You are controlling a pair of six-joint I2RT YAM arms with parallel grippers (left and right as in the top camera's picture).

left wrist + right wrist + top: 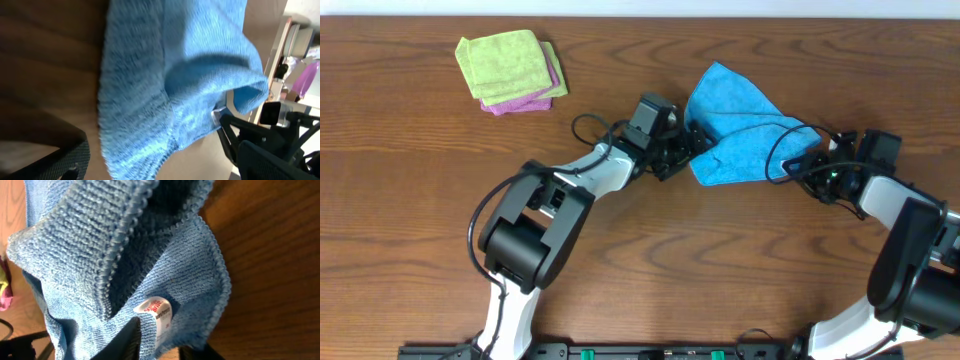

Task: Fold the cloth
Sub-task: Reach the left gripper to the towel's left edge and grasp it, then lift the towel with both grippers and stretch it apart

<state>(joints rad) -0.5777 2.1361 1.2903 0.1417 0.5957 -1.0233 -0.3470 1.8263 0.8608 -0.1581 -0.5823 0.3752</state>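
Right end effector straddles the cloth's edge, grip unclear; left end effector open.

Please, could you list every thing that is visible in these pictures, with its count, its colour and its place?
cloth: one, sky-blue, crumpled on the table between the two grippers
tag: one, white, on the cloth's edge
green cloth: one, lime-green, folded, far left corner, top of a stack
pink cloth: one, pink-purple, folded, under the green cloth
table: one, brown wood
left gripper: one, black, open, at the cloth's left edge
right gripper: one, black, at the cloth's corner with the tag
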